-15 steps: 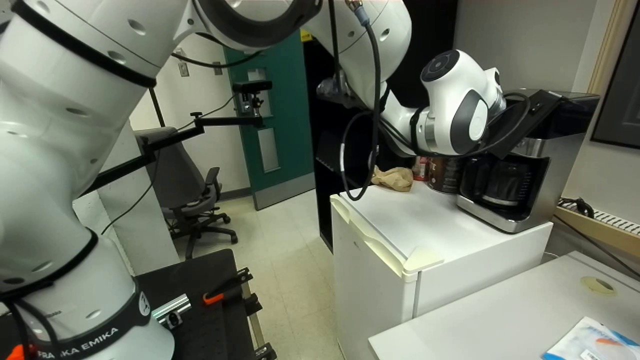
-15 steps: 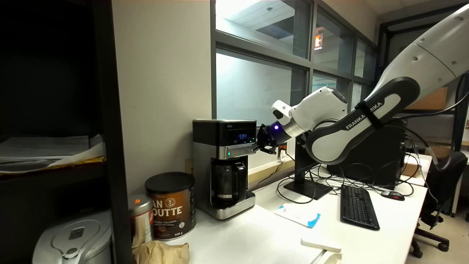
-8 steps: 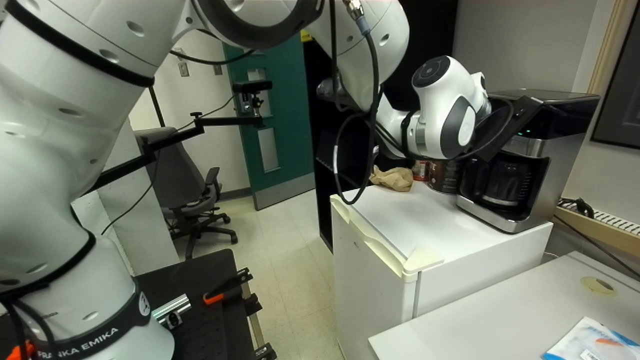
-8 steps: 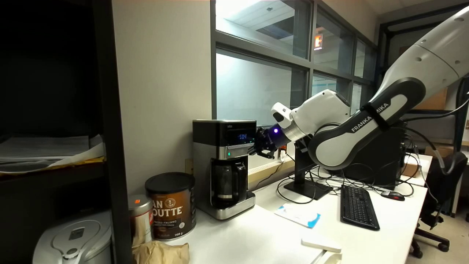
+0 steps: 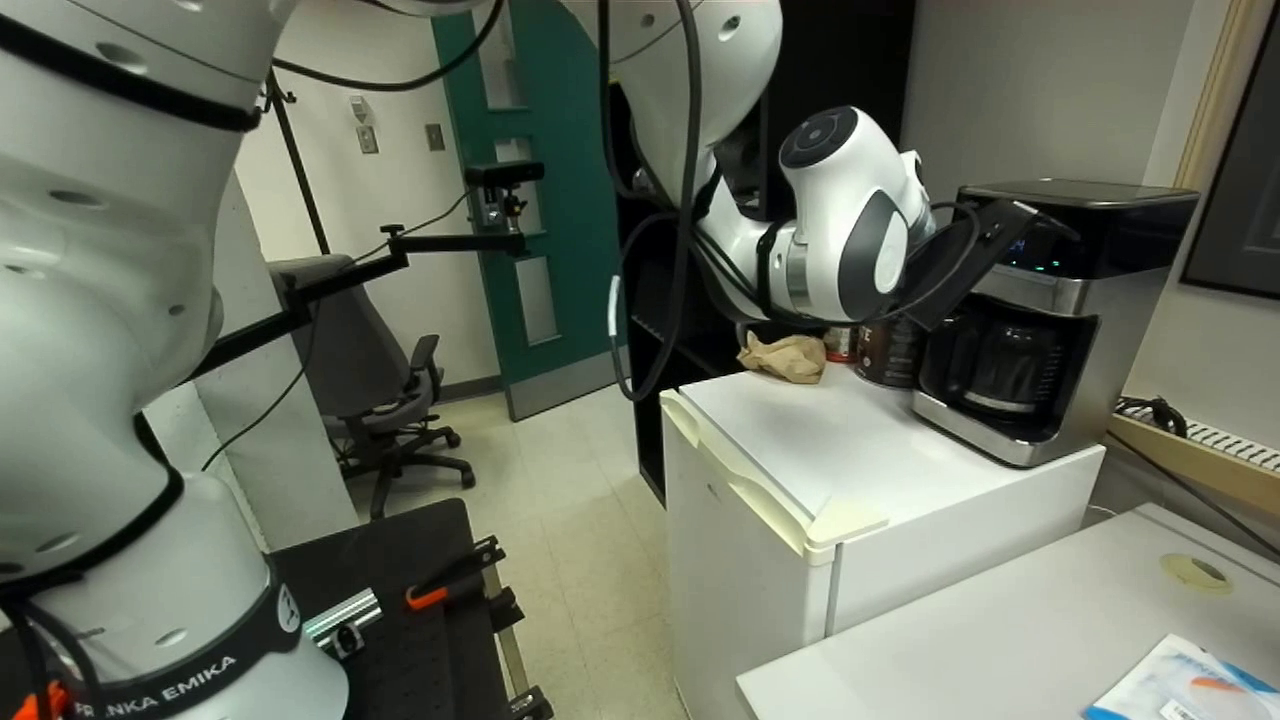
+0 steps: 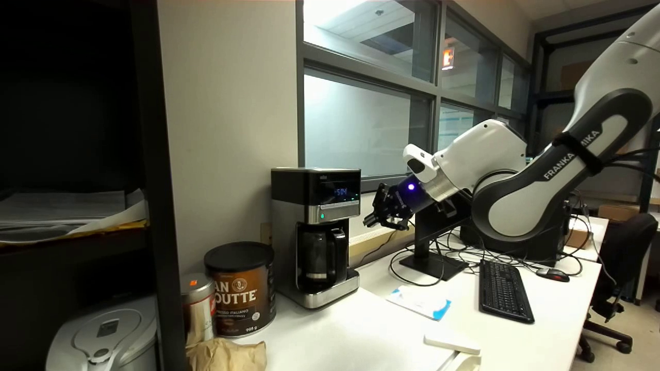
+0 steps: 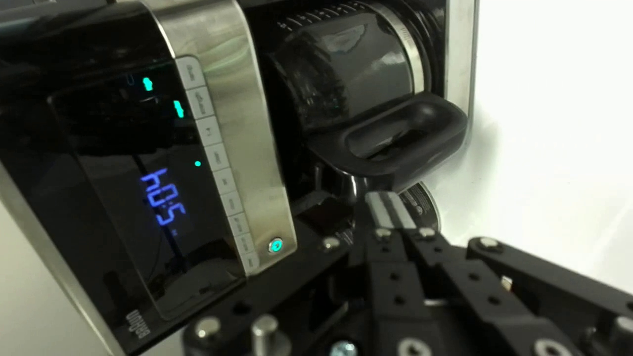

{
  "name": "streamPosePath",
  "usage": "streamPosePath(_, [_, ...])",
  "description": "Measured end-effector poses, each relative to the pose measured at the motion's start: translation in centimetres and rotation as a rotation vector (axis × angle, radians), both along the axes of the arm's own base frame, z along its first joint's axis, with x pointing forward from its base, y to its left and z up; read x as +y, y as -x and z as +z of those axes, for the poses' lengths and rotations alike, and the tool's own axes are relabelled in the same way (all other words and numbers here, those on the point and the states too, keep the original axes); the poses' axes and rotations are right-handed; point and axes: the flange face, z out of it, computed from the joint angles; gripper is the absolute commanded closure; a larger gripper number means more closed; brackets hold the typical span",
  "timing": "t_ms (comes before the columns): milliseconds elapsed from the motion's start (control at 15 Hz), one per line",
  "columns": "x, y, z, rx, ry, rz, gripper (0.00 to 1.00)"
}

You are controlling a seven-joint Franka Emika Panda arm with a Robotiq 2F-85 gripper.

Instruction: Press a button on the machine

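The machine, a black and silver coffee maker, stands at the fridge's far end in both exterior views (image 5: 1125, 345) (image 6: 289, 226). In the wrist view the machine (image 7: 240, 123) shows a row of small grey buttons (image 7: 217, 157), a blue lit display (image 7: 163, 198) and a round green lit button (image 7: 275, 245) on its silver band. The glass carafe (image 7: 346, 69) sits inside. My gripper (image 6: 369, 221) is apart from the machine, in front of it and about level with its upper part. In the wrist view the gripper's fingertips (image 7: 390, 210) are together with nothing between them.
The machine stands on a white fridge (image 5: 760, 580). A brown coffee can (image 6: 242, 288), a smaller tin (image 6: 198, 304) and a crumpled paper bag (image 6: 227, 355) are beside it. A monitor (image 6: 430, 247), cables and a keyboard (image 6: 505, 291) are on the desk.
My gripper has drawn back from the machine's front and dropped slightly, opening a gap. The machine's display and lights are less covered by the arm. The green button is lit throughout.
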Motion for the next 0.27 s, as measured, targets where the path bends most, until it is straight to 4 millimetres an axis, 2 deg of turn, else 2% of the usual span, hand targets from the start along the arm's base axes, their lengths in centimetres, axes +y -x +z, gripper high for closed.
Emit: streamPosePath(267, [0.0,2.6,0.1,0.033,0.010,0.024,1.00])
